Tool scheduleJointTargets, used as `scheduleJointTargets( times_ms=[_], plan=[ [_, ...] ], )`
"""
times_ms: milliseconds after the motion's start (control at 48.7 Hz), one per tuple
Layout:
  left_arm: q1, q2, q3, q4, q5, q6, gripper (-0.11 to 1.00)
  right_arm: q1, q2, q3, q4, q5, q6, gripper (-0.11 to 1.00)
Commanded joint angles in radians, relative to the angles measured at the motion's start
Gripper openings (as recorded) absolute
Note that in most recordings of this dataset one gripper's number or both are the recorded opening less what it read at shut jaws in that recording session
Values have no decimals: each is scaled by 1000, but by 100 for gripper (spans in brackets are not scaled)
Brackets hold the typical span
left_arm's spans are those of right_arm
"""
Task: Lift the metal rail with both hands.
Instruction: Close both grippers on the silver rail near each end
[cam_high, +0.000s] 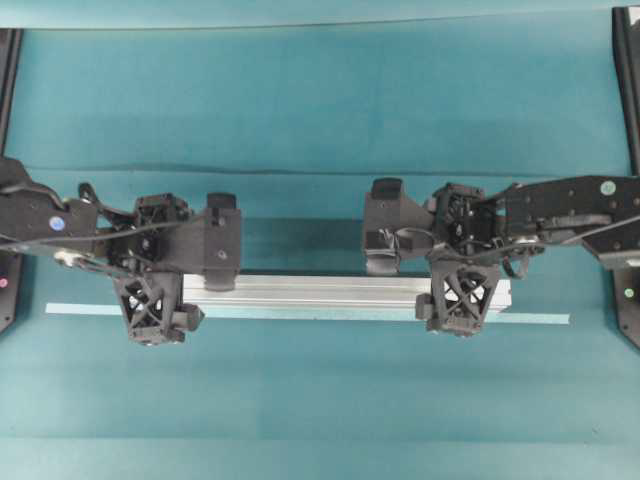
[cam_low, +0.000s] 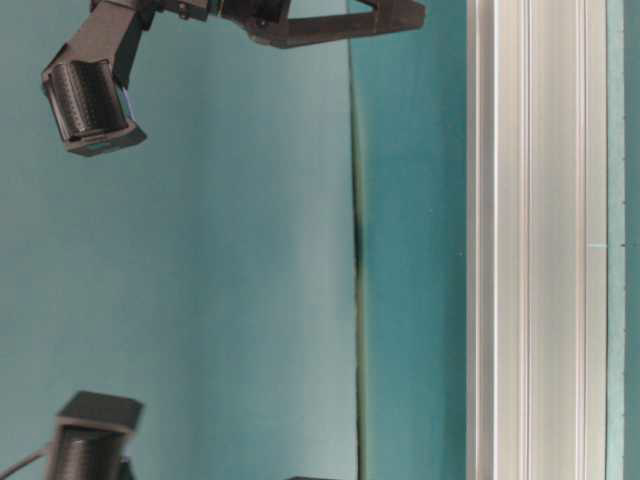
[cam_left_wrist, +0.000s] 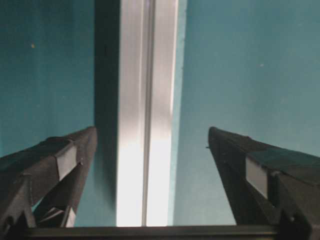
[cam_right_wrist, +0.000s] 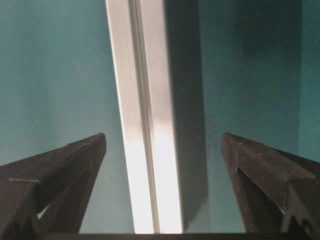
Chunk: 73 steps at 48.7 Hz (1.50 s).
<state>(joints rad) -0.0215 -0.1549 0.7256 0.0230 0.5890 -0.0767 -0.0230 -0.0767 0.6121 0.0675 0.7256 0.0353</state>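
The metal rail (cam_high: 320, 290) is a long silver grooved bar lying crosswise on the teal surface. It also shows in the table-level view (cam_low: 535, 240). My left gripper (cam_high: 152, 310) hangs over the rail's left end, and my right gripper (cam_high: 462, 300) over its right end. In the left wrist view the gripper (cam_left_wrist: 152, 131) is open, with the rail (cam_left_wrist: 145, 100) running between its fingers and gaps on both sides. In the right wrist view the gripper (cam_right_wrist: 164, 135) is open too, and the rail (cam_right_wrist: 142, 100) runs between its fingers untouched.
A thin pale-green tape strip (cam_high: 80, 309) lies along the rail's near side and reaches past both its ends. Black frame posts stand at the back corners (cam_high: 625, 60). A seam in the teal cloth (cam_high: 300, 168) runs behind the arms.
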Motion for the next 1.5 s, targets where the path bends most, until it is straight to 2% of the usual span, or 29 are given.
scheduleJointTargets(
  times_ms=[0, 842, 1376, 1479],
  plan=[
    [0, 9, -6, 3, -15, 0, 99, 3, 14, 3, 3, -17, -3, 96],
    [17, 161, -5, 3, -201, -3, 99, 12, 155, 29, 3, -143, -3, 96],
    [17, 179, -6, 3, -209, -12, 99, 11, 167, 48, 3, -178, 6, 95],
    [15, 181, -9, 3, -209, -23, 95, 11, 167, 51, 5, -178, 9, 92]
  ],
)
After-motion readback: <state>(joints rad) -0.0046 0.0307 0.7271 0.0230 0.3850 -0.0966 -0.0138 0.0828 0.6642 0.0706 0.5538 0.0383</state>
